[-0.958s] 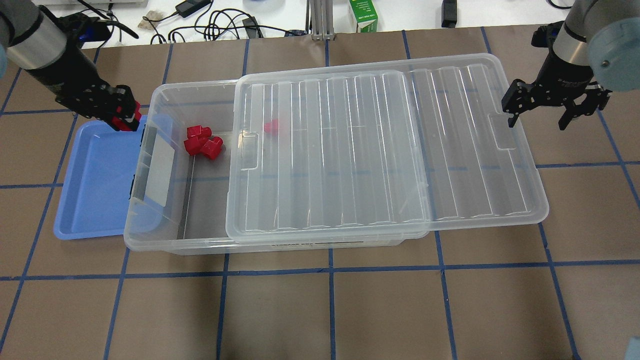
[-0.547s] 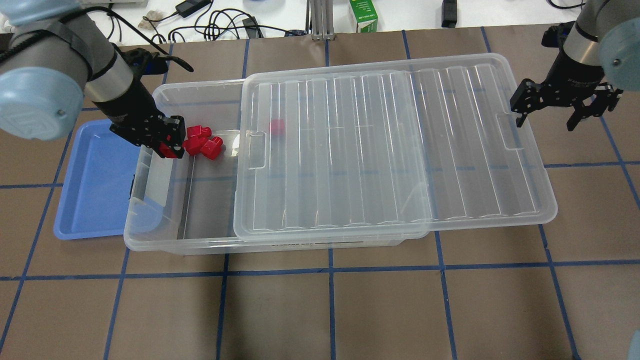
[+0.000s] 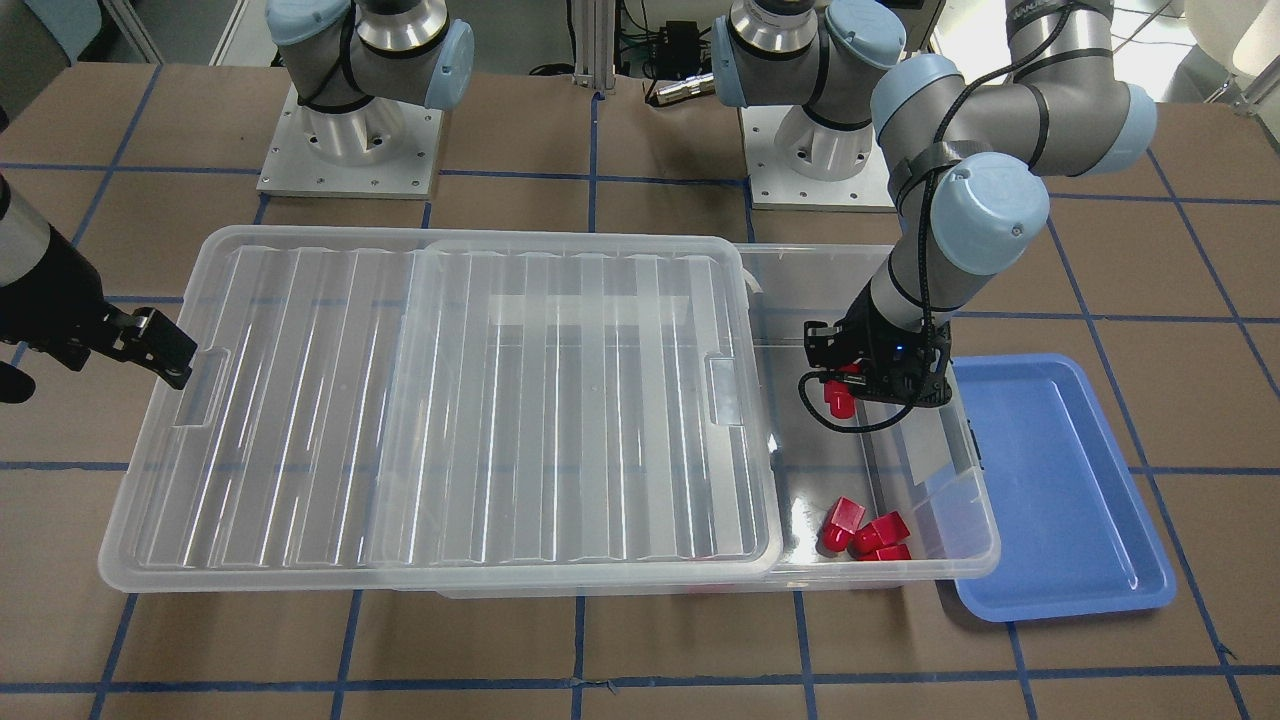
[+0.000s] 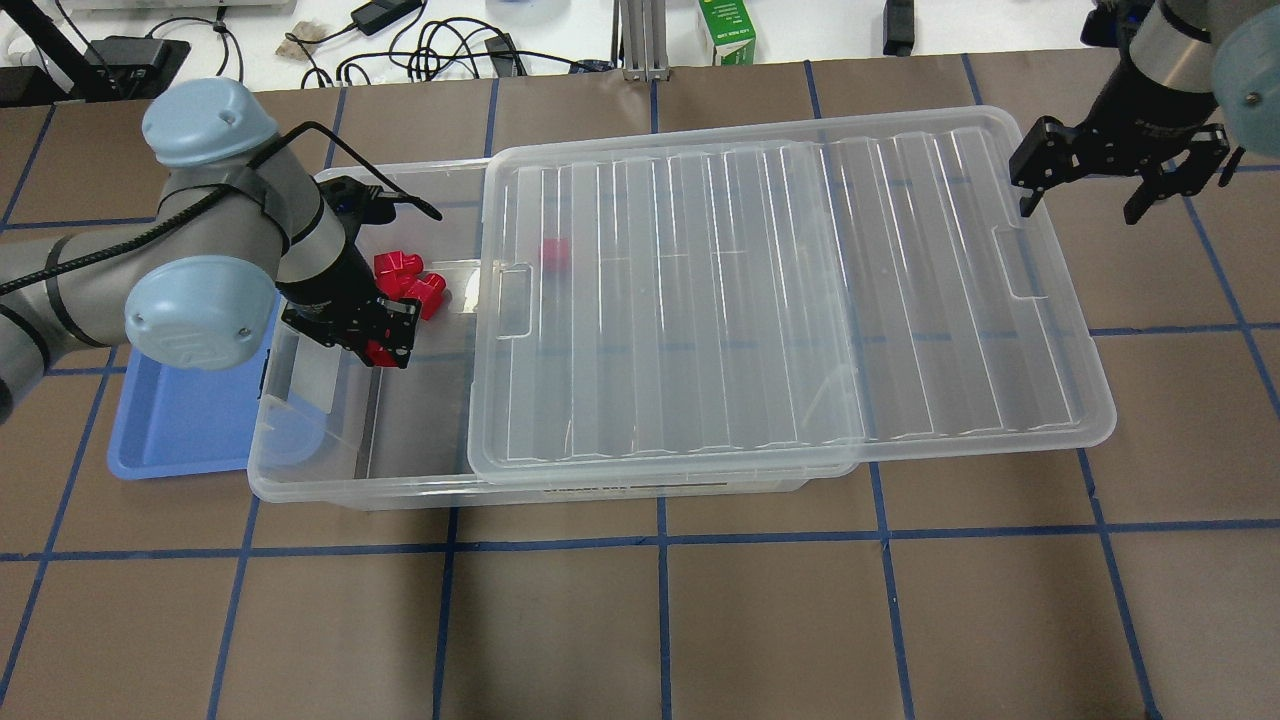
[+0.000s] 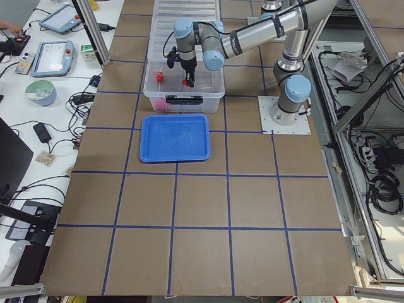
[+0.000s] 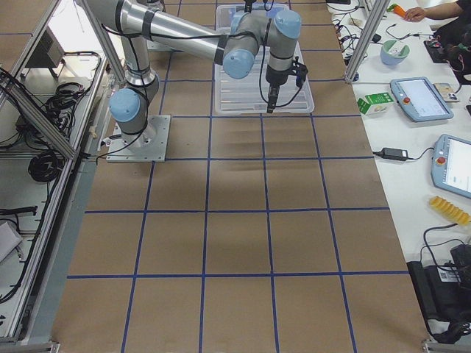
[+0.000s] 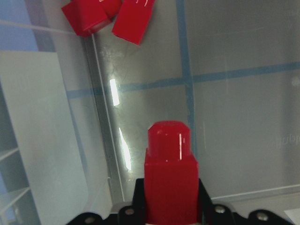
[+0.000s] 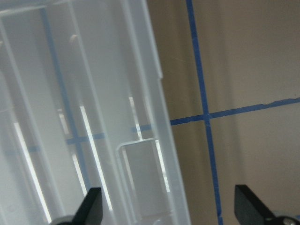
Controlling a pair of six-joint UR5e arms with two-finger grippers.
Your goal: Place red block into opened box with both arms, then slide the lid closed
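Overhead exterior view: the left gripper [image 4: 385, 343] clamps the red block [image 4: 380, 353] over the uncovered end of the box [image 4: 350, 487], 9 o'clock from the lid [image 4: 780, 300]; the right gripper [image 4: 1077, 212] hangs spread wide at its 3 o'clock edge.

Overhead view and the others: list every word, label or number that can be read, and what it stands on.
None can be read.
The green carton behind the table: print too small to read.
The label strip along the box front: blurred.
The embossed mark in the box plastic, left wrist view: too faint.
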